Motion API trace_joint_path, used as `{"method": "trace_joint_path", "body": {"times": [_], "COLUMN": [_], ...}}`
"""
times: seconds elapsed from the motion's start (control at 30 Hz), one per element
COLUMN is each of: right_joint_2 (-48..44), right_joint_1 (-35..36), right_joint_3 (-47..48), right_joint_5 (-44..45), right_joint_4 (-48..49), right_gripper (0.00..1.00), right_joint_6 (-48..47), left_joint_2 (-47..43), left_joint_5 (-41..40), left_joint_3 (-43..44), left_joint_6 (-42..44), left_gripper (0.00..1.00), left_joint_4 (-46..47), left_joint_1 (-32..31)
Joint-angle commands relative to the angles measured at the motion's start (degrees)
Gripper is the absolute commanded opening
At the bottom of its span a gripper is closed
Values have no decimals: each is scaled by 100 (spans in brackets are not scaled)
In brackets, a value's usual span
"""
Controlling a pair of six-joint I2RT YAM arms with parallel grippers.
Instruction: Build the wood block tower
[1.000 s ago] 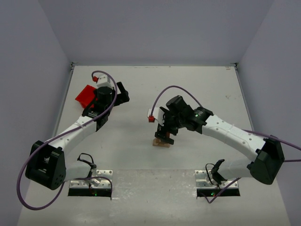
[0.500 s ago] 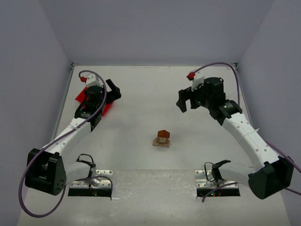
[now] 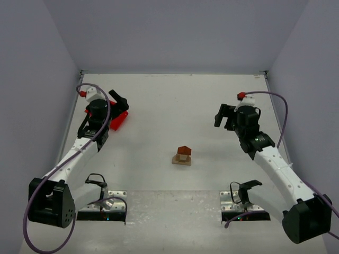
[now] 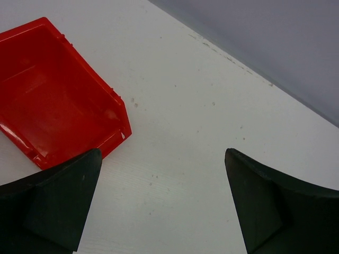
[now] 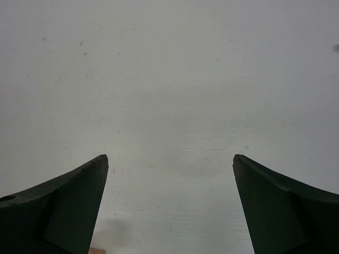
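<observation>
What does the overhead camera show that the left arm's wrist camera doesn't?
Only the overhead view shows the wood block tower, standing mid-table with its dark roof piece on top, and the right gripper. Only the left wrist view looks into the red bin: nothing lies in the part seen. Both show the red bin, the white table and the left gripper.

The right claw [image 3: 222,116], a second ago low over the wood block tower [image 3: 183,156] at the middle of the tabletop [image 3: 169,95], now sits well apart from it on the right. The tower now shows whole, with the dark roof piece [image 3: 184,150] on top. The left claw [image 3: 119,99] shifts left, so the red bin [image 3: 119,120] now shows on the right of that arm.
</observation>
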Motion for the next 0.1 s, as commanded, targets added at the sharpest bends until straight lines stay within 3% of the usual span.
{"method": "trace_joint_path", "body": {"times": [0.0,0.07], "right_joint_2": [-210,-259], "right_joint_1": [-10,-10], "right_joint_3": [-158,-306], "right_joint_5": [840,583], "right_joint_4": [654,897], "right_gripper": [99,99], "right_joint_6": [442,254], "left_joint_2": [-197,-183], "left_joint_5": [-88,-125], "left_joint_3": [-44,-30], "left_joint_6": [-116,-127], "left_gripper": [100,100], "left_joint_4": [203,178], "left_joint_1": [81,81]}}
